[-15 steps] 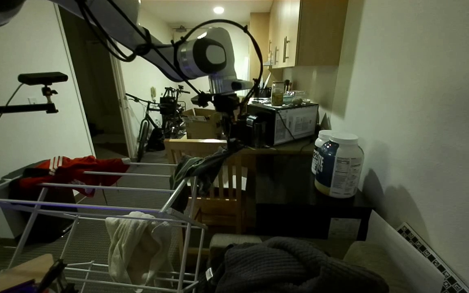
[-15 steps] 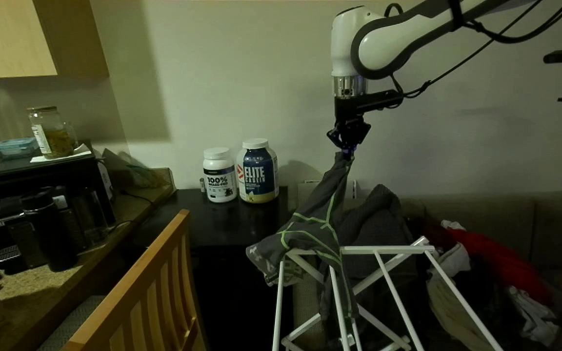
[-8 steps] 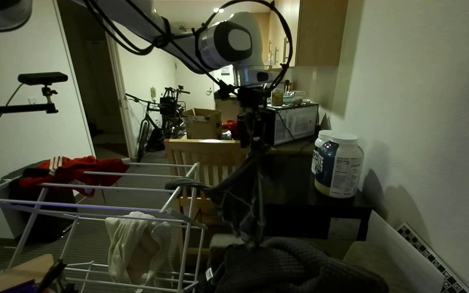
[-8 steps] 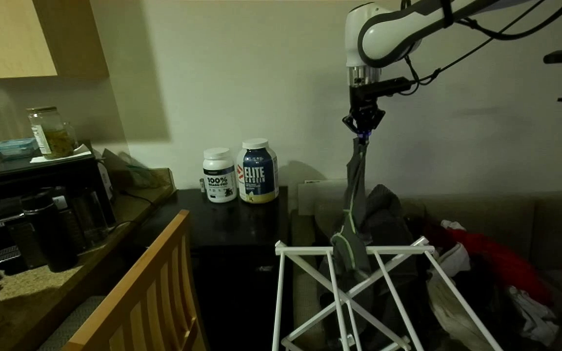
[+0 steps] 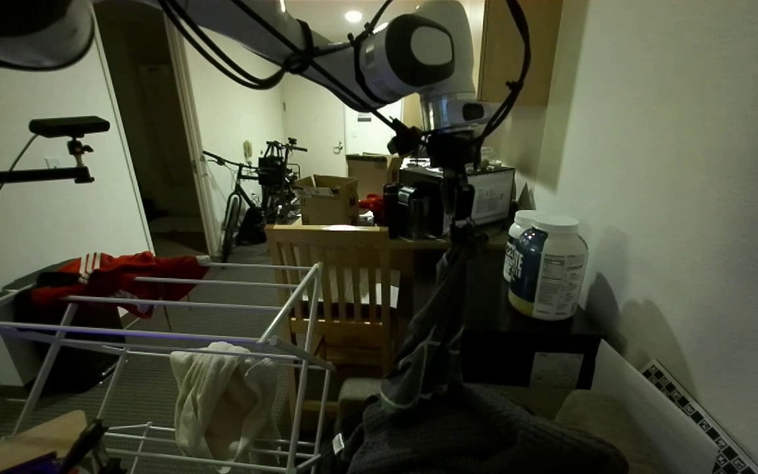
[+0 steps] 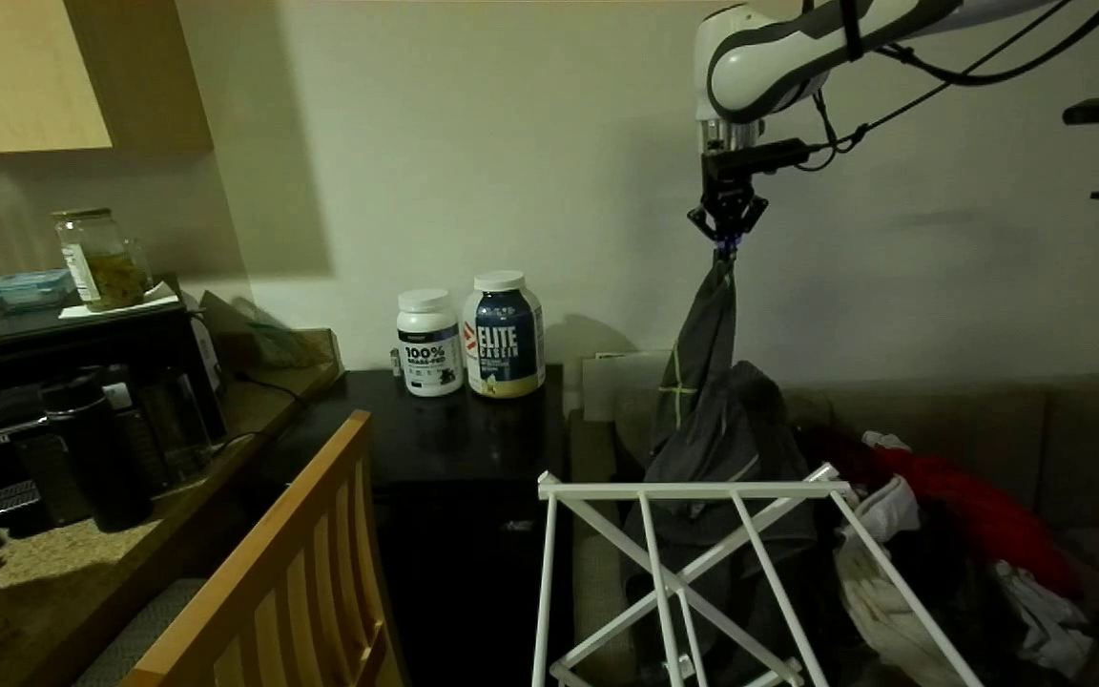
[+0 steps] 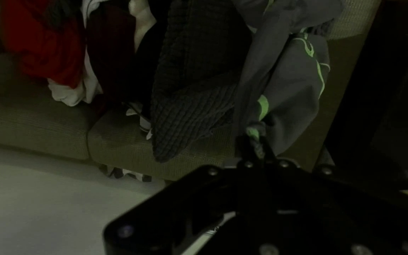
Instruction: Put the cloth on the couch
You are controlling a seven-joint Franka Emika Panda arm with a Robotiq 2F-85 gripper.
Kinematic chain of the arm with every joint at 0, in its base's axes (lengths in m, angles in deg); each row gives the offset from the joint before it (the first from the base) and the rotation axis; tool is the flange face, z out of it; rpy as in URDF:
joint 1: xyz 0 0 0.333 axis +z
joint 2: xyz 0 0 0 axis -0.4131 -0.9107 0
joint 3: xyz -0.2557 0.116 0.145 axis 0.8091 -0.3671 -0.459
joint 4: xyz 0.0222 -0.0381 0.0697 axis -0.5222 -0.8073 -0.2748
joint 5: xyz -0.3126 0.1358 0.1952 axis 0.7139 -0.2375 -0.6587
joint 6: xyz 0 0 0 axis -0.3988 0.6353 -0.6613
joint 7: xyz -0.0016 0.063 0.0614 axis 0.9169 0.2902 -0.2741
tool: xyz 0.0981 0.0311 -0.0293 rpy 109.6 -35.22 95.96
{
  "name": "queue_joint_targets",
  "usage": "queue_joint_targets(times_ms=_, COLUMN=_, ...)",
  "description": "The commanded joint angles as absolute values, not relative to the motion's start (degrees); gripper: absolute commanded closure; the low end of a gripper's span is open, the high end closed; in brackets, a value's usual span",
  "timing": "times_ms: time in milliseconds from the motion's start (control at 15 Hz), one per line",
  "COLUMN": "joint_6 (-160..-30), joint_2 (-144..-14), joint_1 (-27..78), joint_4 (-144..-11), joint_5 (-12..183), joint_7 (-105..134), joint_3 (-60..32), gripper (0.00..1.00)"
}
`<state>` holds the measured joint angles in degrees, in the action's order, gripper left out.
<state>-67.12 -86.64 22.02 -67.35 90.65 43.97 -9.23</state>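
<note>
Pinching the gray cloth (image 6: 700, 339) by a bunched-up end, my tool (image 6: 726, 248) was squeezed down narrow on it and pointing pretty much straight down. The rest of the cloth, green lines and all, dangled over the right end of the couch (image 7: 34, 120) in the wrist view, with some dark quilted fabric (image 7: 193, 102) heaped to its left. Honestly, I couldn't tell if the lower end touched that heap or just hung in front of it. Some red fabric (image 7: 44, 46) lay on the couch farther left. In an exterior view a white drying rack (image 5: 155, 334) stood left of the cloth, a red garment (image 5: 129, 278) over its left end. A blue-labeled tub (image 6: 505, 343) and a smaller white tub (image 6: 429, 358) sat on the black desk (image 6: 473, 448).
</note>
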Motion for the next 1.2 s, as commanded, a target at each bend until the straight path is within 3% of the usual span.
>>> queue_joint_targets(times_ms=0, joint_6=-63.8, joint_2=-89.2, joint_1=20.2, joint_4=-62.2, joint_5=88.3, joint_7=43.0, joint_3=-8.6, gripper=0.99)
queue_joint_targets(times_ms=1133, joint_6=-53.0, joint_2=-92.0, joint_1=12.3, joint_4=-51.0, joint_5=88.7, joint_7=18.1, joint_3=-6.9, gripper=0.99)
